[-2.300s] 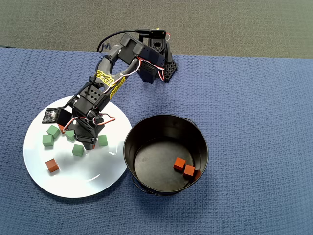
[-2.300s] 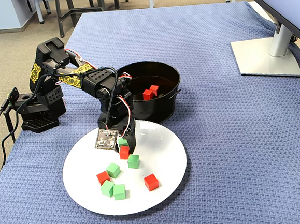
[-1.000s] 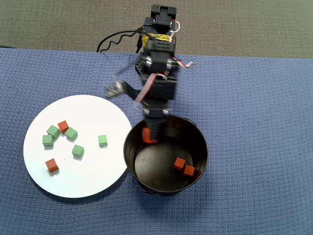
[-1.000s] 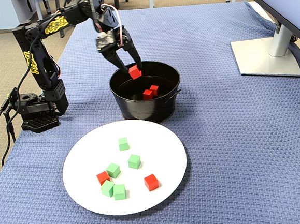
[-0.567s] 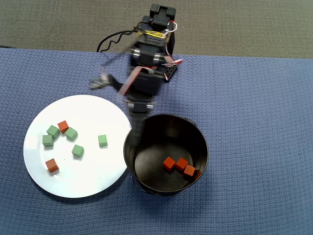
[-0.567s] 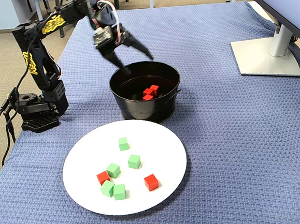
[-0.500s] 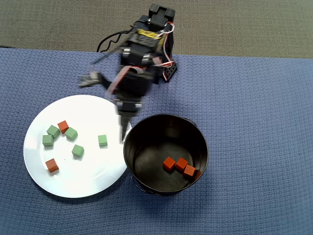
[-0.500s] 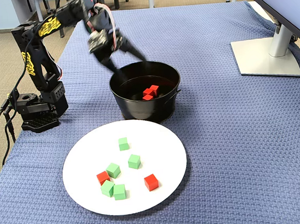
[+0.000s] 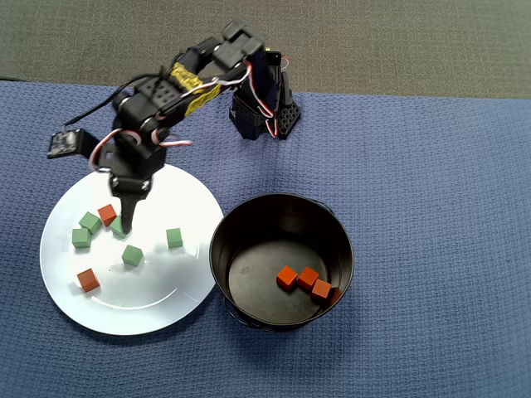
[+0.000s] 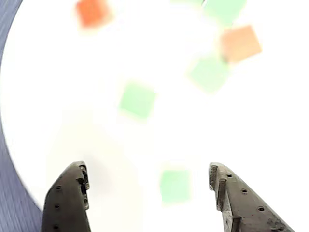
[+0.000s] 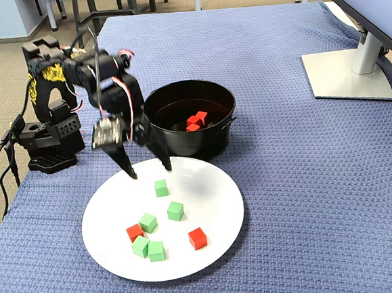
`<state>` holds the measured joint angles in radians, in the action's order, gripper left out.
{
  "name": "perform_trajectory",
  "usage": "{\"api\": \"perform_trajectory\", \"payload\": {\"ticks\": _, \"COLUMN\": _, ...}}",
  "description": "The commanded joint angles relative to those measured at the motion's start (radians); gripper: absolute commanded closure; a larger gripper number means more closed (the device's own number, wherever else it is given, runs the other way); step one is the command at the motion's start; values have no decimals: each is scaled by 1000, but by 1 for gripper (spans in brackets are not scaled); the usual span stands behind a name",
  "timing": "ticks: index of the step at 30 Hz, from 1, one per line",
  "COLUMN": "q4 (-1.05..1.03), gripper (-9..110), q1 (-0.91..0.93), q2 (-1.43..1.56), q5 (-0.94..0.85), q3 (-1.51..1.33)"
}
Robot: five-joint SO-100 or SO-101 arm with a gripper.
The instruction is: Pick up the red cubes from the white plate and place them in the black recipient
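Two red cubes (image 9: 107, 215) (image 9: 88, 280) lie on the white plate (image 9: 149, 307) among several green cubes (image 9: 132, 255). In the fixed view the red ones lie at the plate's near side (image 11: 135, 232) (image 11: 197, 238). Three more red cubes (image 9: 308, 278) lie in the black recipient (image 9: 249, 220), which stands right of the plate. My gripper (image 11: 150, 172) is open and empty, hovering over the plate's far edge with its fingers pointing down. In the wrist view the gripper (image 10: 147, 179) frames a green cube (image 10: 175, 186); both red cubes (image 10: 93, 12) (image 10: 240, 43) lie farther ahead.
The arm's base (image 9: 265, 112) stands behind the plate and pot on a blue woven cloth (image 9: 431, 207). A monitor foot (image 11: 350, 73) stands at the far right in the fixed view. The pot (image 11: 182, 137) sits right beside the plate (image 11: 214, 199).
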<state>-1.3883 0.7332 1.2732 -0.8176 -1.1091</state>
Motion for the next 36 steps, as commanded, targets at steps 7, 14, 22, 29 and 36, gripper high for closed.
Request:
{"api": "perform_trajectory", "payload": {"ticks": 7, "q4": -101, "gripper": 78, "q1": 0, "q2": -368, "q5": 5, "q3": 460}}
{"api": "perform_trajectory", "payload": {"ticks": 14, "q4": -164, "gripper": 79, "q1": -31, "q2": -526, "q5": -160, "q3": 834}}
{"api": "perform_trajectory", "payload": {"ticks": 22, "q4": -147, "gripper": 79, "q1": -29, "q2": -695, "q5": -304, "q3": 1042}}
{"api": "perform_trajectory", "payload": {"ticks": 29, "q4": -52, "gripper": 79, "q1": -35, "q2": -792, "q5": -494, "q3": 1103}}
{"api": "perform_trajectory", "payload": {"ticks": 36, "q4": -5, "gripper": 80, "q1": -41, "q2": -874, "q5": -545, "q3": 1184}}
